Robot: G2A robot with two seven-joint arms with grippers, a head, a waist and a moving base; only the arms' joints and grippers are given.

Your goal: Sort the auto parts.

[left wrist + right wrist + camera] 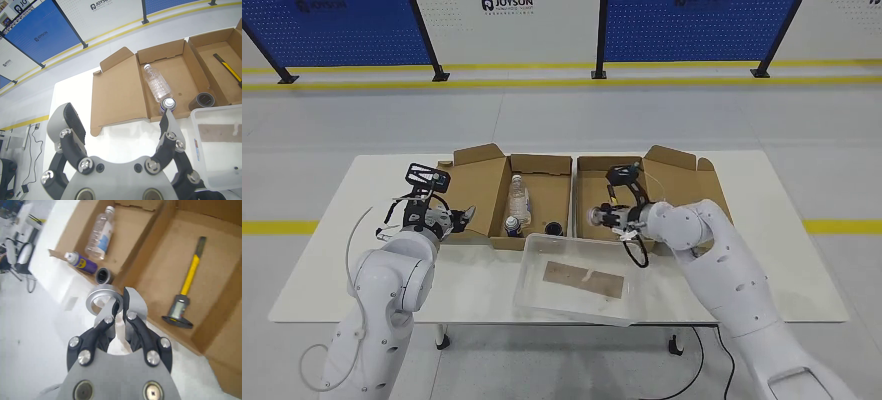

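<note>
Here we see the right arm's jaws clenched on the rim of a silver metal ring (103,290), held up near the front corner of the right cardboard box (166,272), where a yellow caliper (186,285) lies. The left arm's jaws are spread wide and empty over the counter (71,94) beside the left cardboard box (181,75), which holds a clear bottle (157,85), a spray can (167,106) and a dark cylinder (204,100).

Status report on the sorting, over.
Left gripper: jaws open, empty. Right gripper: jaws shut on metal ring. Black cylinder and spray can just ahead in left box.
</note>
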